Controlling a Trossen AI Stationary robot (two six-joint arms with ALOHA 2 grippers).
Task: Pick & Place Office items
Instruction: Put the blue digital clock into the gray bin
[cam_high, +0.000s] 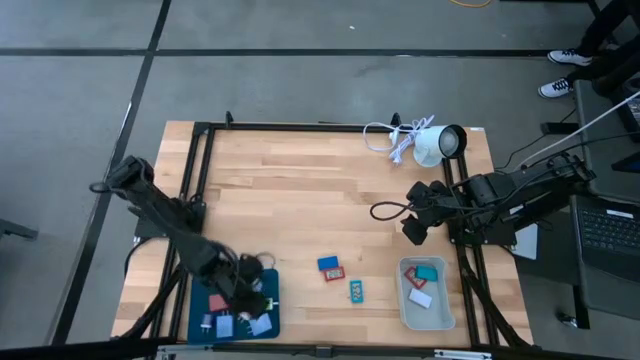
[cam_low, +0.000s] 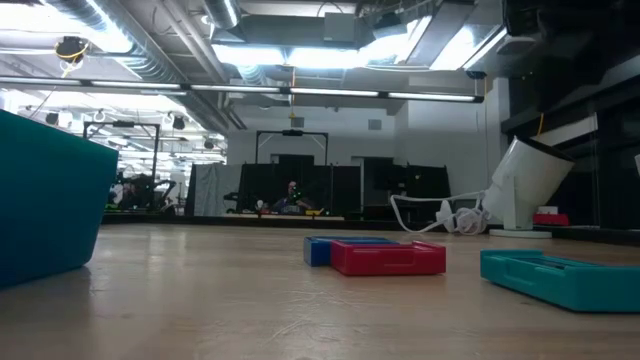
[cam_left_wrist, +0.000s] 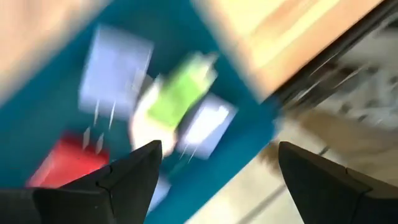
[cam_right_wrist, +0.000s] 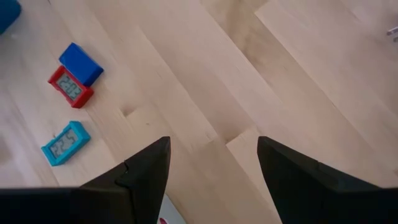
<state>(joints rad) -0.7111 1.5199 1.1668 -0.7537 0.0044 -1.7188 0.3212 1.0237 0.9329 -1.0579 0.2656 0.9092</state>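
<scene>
Office items (cam_left_wrist: 180, 93) in teal bin (cam_high: 203, 325) under spread, empty left pincer (cam_left_wrist: 214, 177); right pincer (cam_right_wrist: 211, 168) spread, empty over bare wood.

Grey concrete floor (cam_high: 300, 90) all around, crossed by dark lines. Light butcher-block table (cam_high: 300, 180) edged by a black metal frame (cam_high: 205, 130). Open laptop (cam_high: 610, 225) on a dark desk at the right. Feet in white sneakers (cam_high: 560, 72) at the far right. Across the table, a large workshop hall: exposed pipes, long fluorescent strips (cam_low: 300, 92), dark racks (cam_low: 290, 175) along the far wall.
</scene>
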